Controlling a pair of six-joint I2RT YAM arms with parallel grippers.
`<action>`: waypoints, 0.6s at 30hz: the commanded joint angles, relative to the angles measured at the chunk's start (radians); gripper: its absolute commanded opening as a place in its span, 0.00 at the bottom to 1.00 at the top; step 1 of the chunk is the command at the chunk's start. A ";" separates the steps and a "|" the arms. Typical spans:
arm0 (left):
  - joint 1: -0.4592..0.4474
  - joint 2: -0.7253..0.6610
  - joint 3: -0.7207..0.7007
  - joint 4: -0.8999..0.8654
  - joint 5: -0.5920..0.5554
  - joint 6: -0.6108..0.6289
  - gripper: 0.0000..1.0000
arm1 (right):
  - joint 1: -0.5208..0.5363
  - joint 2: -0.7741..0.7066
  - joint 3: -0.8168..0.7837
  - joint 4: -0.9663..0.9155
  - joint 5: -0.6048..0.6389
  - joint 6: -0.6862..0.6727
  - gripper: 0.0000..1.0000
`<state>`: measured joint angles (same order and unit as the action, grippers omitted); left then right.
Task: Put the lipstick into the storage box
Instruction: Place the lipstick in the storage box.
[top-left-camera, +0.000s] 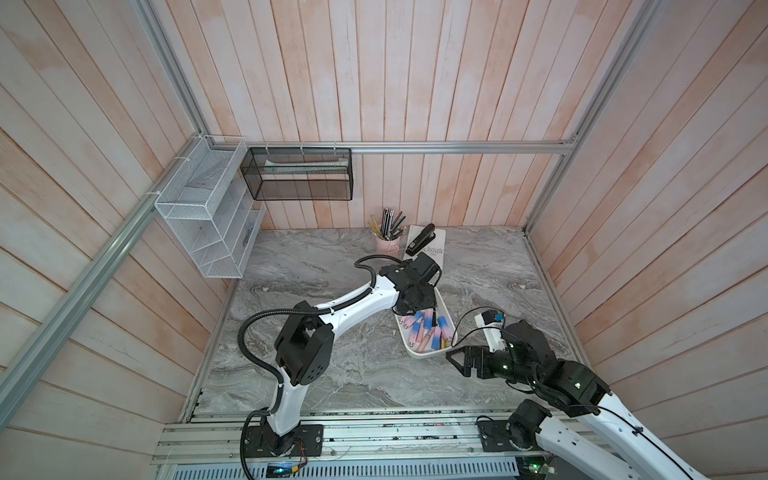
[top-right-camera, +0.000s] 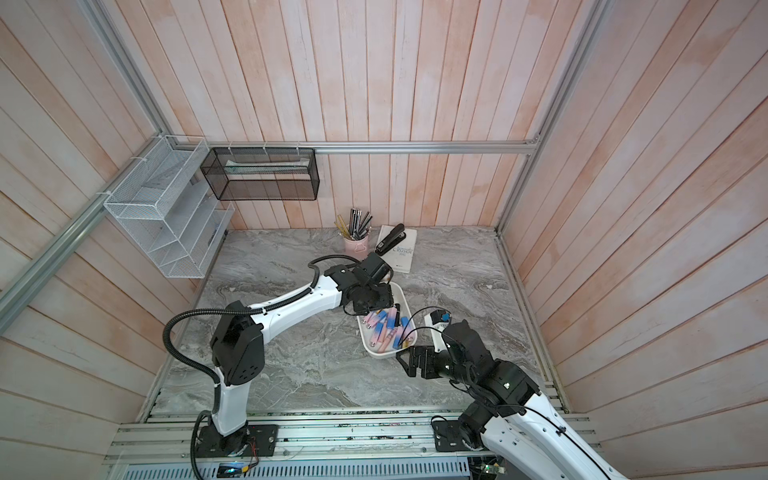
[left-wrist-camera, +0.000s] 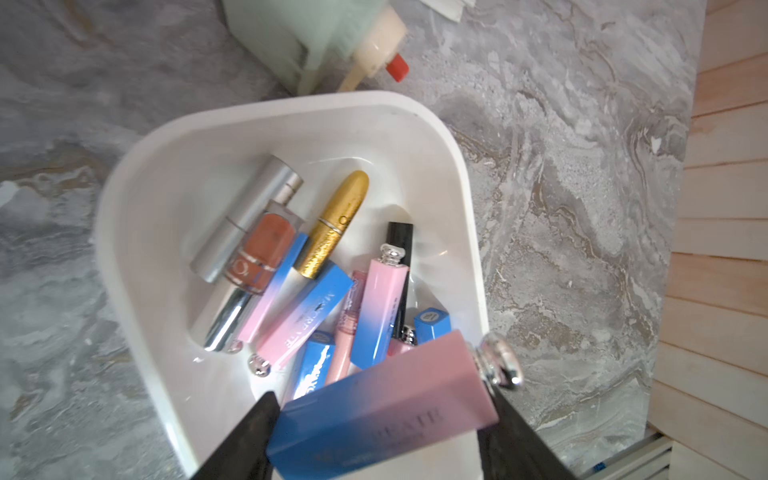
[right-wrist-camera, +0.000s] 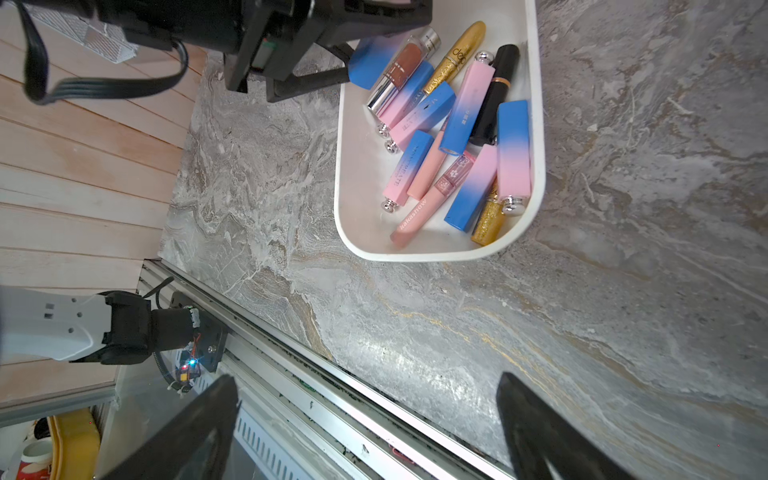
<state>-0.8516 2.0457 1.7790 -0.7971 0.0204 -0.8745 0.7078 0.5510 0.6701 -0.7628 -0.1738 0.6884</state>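
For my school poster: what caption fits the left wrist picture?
The left gripper holds a pink-and-blue lipstick over the storage box.

Pink-washed plank walls (top-left-camera: 415, 83) on three sides. Grey marble-patterned tabletop (top-left-camera: 332, 374). Aluminium rail (top-left-camera: 457, 147) crosses the back wall. White wire-mesh rack (top-left-camera: 199, 216) and black mesh basket (top-left-camera: 299, 174) hang in the corner. Light is soft and even.

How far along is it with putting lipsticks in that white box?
Done: many lipsticks lie in the storage box. In hand: the left gripper holds a pink-and-blue lipstick over the box, not yet released. Left: releasing it; no other loose lipstick shows. The right gripper hangs open, empty.
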 joint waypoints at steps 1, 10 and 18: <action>0.000 0.040 0.042 -0.031 0.037 0.043 0.27 | -0.003 -0.029 0.019 -0.055 0.043 0.036 0.98; -0.001 0.085 0.033 -0.023 0.072 0.060 0.43 | -0.004 -0.057 0.035 -0.101 0.089 0.067 0.98; -0.001 -0.057 0.082 -0.103 -0.026 0.114 1.00 | -0.004 0.004 0.053 -0.071 0.093 0.035 0.98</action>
<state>-0.8520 2.0945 1.8267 -0.8536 0.0517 -0.8040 0.7078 0.5297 0.6949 -0.8375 -0.1005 0.7395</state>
